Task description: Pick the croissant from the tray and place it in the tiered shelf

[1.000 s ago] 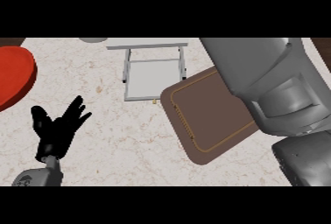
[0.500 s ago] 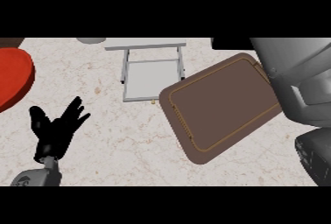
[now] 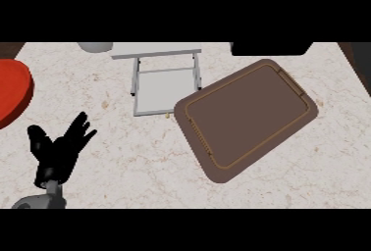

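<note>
Your left hand (image 3: pixel 59 149) rests at the lower left, fingers spread and holding nothing; your right hand is out of view. The brown tray (image 3: pixel 250 117) lies bare beside the white tiered shelf (image 3: pixel 165 78), and no croissant shows anywhere. Reaching blind risks nudging the tray across the worktop (image 3: pixel 130 162).
</note>
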### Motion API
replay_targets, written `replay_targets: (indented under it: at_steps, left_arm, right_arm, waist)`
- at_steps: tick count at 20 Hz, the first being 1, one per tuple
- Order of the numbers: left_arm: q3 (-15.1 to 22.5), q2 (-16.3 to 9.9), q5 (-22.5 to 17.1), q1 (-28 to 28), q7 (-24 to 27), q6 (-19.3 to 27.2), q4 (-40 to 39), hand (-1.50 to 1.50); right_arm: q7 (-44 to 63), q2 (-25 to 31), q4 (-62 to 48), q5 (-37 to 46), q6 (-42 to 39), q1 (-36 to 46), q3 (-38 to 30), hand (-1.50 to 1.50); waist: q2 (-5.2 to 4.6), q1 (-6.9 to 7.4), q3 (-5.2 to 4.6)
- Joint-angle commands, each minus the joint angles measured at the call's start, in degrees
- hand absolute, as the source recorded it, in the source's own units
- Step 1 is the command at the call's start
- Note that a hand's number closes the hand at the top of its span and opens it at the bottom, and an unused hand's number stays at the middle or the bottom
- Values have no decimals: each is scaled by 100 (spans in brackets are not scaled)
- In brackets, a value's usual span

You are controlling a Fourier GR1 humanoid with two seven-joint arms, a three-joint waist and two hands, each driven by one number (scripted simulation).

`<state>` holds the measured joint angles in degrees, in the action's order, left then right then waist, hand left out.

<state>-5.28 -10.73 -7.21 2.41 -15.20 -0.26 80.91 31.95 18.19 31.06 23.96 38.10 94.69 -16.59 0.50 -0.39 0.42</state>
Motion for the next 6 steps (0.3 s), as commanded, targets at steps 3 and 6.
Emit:
replay_targets:
  at_steps: [3,6]
  left_arm:
    - [-93,-26,-110,-263,-68,-137,-263,0]
    - [-57,12,-44,-106,-186,-43,-357,0]
  right_arm:
    - [128,563,888,-486,-927,-770,-187,-150]
    - [150,767,1493,-689,-1417,-1210,-174,-150]
  waist:
    - [2,-81,-37]
    - [4,-125,-38]
